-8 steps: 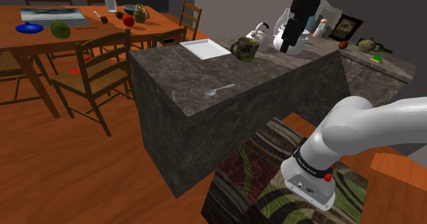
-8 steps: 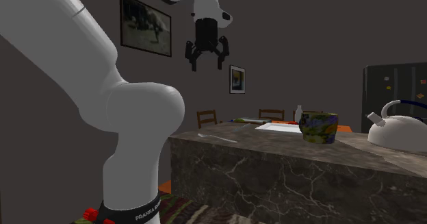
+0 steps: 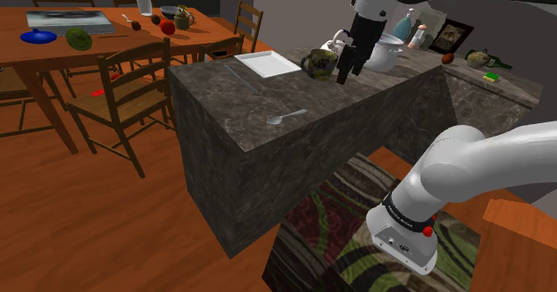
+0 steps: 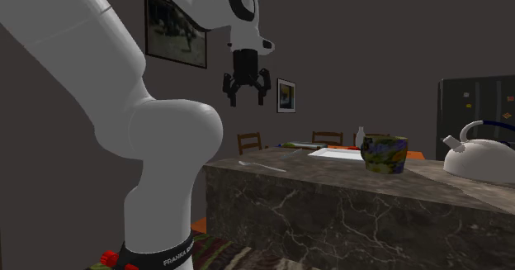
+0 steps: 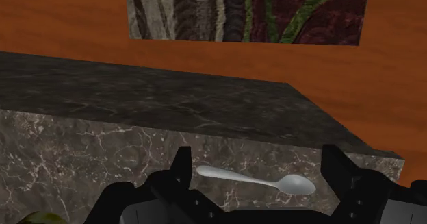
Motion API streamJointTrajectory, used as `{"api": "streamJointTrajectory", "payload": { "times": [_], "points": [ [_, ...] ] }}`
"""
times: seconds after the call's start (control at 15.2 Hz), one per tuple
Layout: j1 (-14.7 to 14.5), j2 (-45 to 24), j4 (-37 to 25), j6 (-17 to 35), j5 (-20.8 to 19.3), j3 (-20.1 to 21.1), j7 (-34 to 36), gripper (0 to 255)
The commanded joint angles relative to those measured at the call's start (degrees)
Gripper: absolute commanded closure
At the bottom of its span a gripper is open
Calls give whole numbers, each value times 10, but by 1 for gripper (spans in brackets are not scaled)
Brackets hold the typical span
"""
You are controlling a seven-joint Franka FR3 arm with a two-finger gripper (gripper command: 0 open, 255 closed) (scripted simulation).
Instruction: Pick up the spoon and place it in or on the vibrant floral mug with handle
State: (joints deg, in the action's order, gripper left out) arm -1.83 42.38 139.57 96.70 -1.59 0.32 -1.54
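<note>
Carrying everything, the dark marbled counter (image 3: 268, 147) sits beneath the hand (image 3: 343, 74), which hangs spread and empty, likely lining up a descent. The floral mug (image 3: 320, 63) stands upright. The pale spoon (image 3: 287, 117) lies flat near the counter's edge, well apart.

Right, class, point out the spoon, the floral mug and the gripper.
spoon (image 5: 241, 177), wrist view, middle of its handle.
floral mug (image 4: 384, 154), second exterior view, side of its body.
gripper (image 4: 247, 101), second exterior view, midway between its open fingertips.
</note>
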Motion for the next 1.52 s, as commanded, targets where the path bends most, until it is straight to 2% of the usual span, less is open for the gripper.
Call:
{"api": "streamJointTrajectory", "payload": {
  "times": [0.0,0.53,0.99,1.19,1.45],
  "points": [
    [-3,-18,18,46,9,15,24,0],
    [-5,-136,46,228,22,67,111,0],
    [6,-279,18,371,-4,111,200,0],
    [13,-347,-9,421,-33,127,248,0],
    [14,-366,-3,445,-42,127,255,0]
  ]
}}
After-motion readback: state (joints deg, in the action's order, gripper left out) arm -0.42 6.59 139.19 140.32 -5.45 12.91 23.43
